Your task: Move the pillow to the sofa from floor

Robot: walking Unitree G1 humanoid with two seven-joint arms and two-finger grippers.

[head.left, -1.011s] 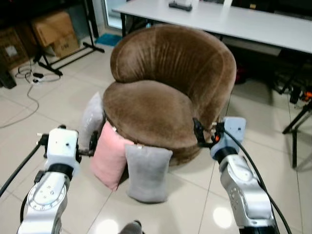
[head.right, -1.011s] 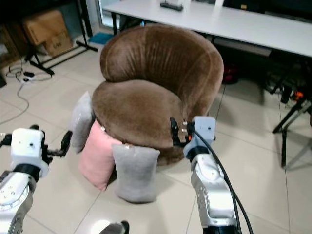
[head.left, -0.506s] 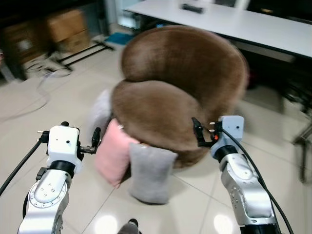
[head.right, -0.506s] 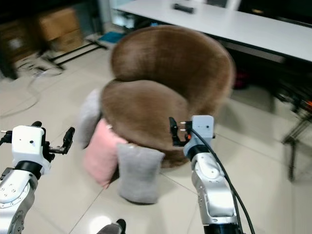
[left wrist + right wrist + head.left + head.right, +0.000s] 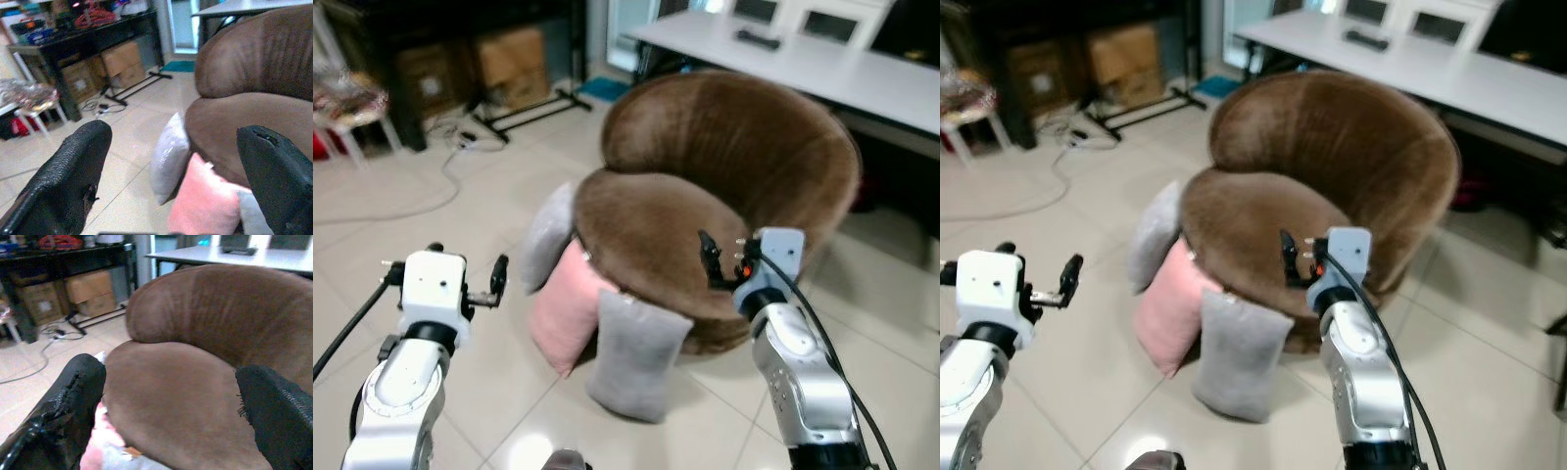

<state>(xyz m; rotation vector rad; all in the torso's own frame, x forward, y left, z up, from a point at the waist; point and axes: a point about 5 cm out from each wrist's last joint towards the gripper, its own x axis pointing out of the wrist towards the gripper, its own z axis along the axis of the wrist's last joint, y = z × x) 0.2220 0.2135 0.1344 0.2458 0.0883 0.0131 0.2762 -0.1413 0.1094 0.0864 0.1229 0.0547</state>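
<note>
From the head, three cushions lean against the front of the brown sofa (image 5: 724, 186) on the tiled floor (image 5: 460, 245): a grey pillow (image 5: 636, 354), a pink pillow (image 5: 566, 318) and a pale grey pillow (image 5: 548, 240). The grey pillow stands on its lower edge, long axis close to upright, top tilted against the seat. It sits below and between the two grippers, nearer the right gripper (image 5: 708, 259), which hovers over the seat's front edge, fingers spread and empty. The left gripper (image 5: 498, 279), also spread and empty, hangs beside the pale grey pillow. The left wrist view adds cardboard boxes (image 5: 122, 63) under a dark table (image 5: 98, 32).
</note>
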